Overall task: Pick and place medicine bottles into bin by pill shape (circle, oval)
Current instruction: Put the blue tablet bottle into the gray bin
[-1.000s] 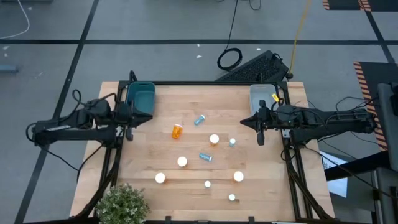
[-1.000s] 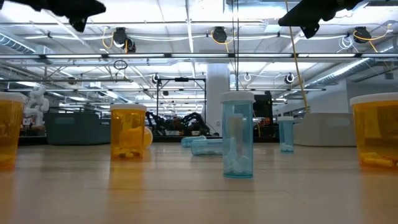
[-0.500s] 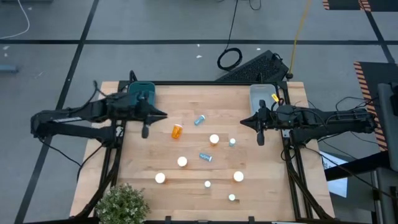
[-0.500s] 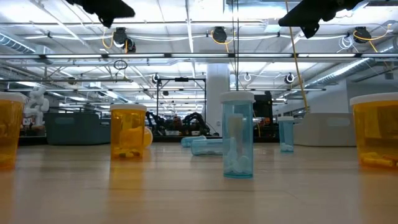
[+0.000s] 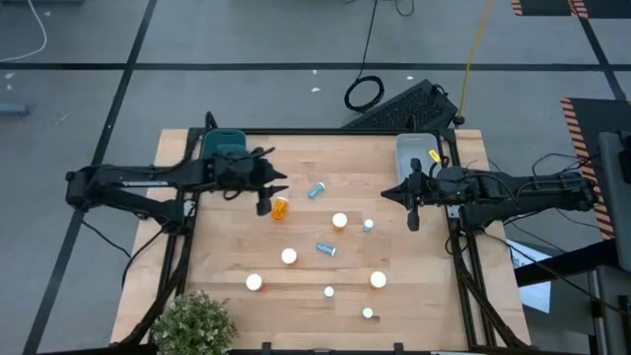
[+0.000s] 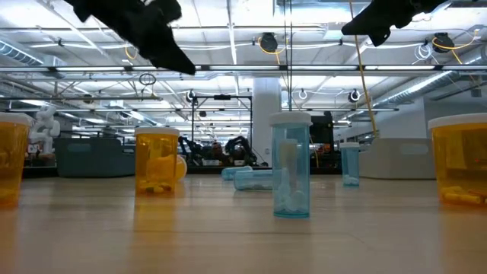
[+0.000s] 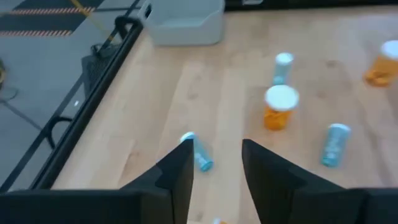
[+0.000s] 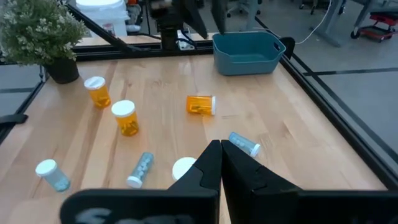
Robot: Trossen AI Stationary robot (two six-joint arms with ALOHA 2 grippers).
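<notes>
Several medicine bottles with white caps stand or lie across the wooden table. An orange one [image 5: 281, 207] and a pale blue one [image 5: 316, 190] lie on their sides near the middle, and another blue one [image 5: 325, 248] lies nearer the front. My left gripper [image 5: 265, 198] hangs open above the table, near the lying orange bottle and touching nothing; its wrist view shows a gap between the fingers [image 7: 216, 158]. My right gripper [image 5: 412, 207] waits shut [image 8: 219, 162] above the table's right side.
A teal bin [image 5: 223, 154] stands at the far left corner and a pale grey bin [image 5: 416, 152] at the far right corner. A potted plant [image 5: 192, 323] sits at the near left corner. Upright bottles [image 5: 288, 256] [image 5: 378, 280] dot the near half.
My left gripper has swung from beside the teal bin toward the table's right, out over the table to the lying orange bottle, and has come lower with its fingers tipped downward. No bottle has moved.
</notes>
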